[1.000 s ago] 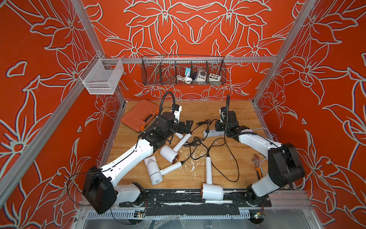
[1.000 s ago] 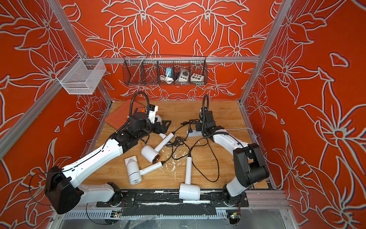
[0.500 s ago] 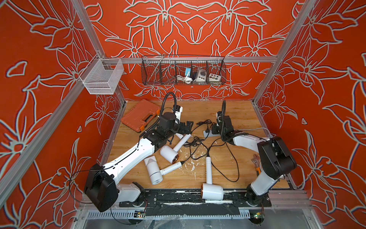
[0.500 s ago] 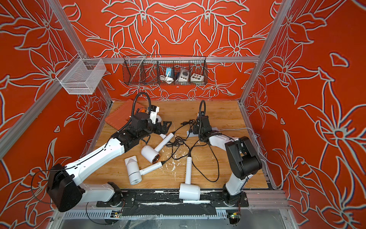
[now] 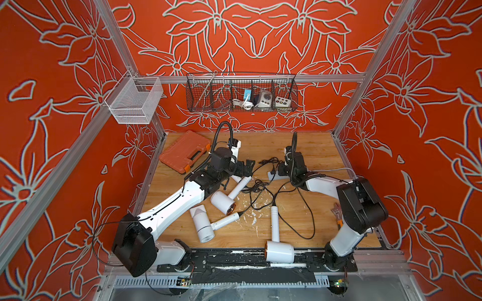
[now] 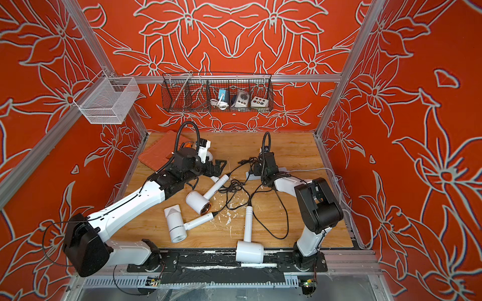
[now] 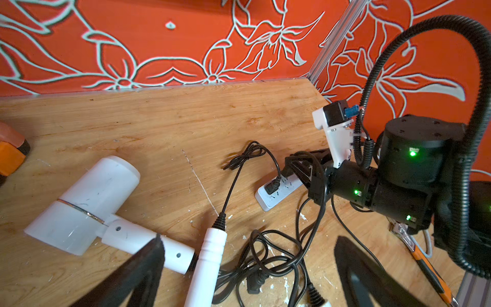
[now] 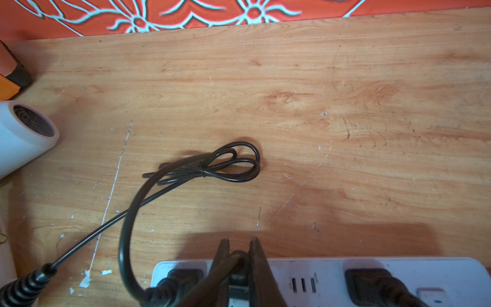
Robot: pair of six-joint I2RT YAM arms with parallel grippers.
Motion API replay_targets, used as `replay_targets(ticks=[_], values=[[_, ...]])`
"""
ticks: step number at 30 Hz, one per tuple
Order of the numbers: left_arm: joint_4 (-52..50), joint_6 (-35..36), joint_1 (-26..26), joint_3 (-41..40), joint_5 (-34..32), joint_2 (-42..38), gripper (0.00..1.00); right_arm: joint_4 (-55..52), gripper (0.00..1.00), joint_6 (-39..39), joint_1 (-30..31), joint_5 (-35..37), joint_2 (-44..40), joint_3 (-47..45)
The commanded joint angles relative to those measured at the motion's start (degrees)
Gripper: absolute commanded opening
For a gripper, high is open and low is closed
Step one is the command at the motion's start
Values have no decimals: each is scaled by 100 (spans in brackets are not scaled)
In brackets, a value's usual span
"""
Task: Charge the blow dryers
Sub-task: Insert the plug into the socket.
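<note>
Clamping a black plug, my right pincer sits directly over the white power strip. My own fingers hide whether the prongs are in, and I cannot trace which dryer the plug belongs to through the tangled cords. My left pincer stands wide apart, holding nothing, above the handle of the back blow dryer (my left arm covers most of it in both top views). The middle blow dryer lies in the middle of the worktop, copper mouth toward the front right, handle slanting toward the back right. The left blow dryer lies beside it, barrel running front to back, grille end frontward, handle out to the right. The front blow dryer rests on the black base rail, barrel crosswise, handle aimed at the back wall. Print on my left wrist's camera mount is too small to read.
</note>
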Motion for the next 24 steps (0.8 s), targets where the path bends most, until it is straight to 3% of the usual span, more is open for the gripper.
replay_targets(ticks=[1, 24], values=[[19, 17, 57, 83, 77, 28, 99, 152, 0, 92, 4, 120, 53, -50], [54, -51, 117, 66, 204, -61, 99, 587, 0, 186, 93, 149, 134, -531]])
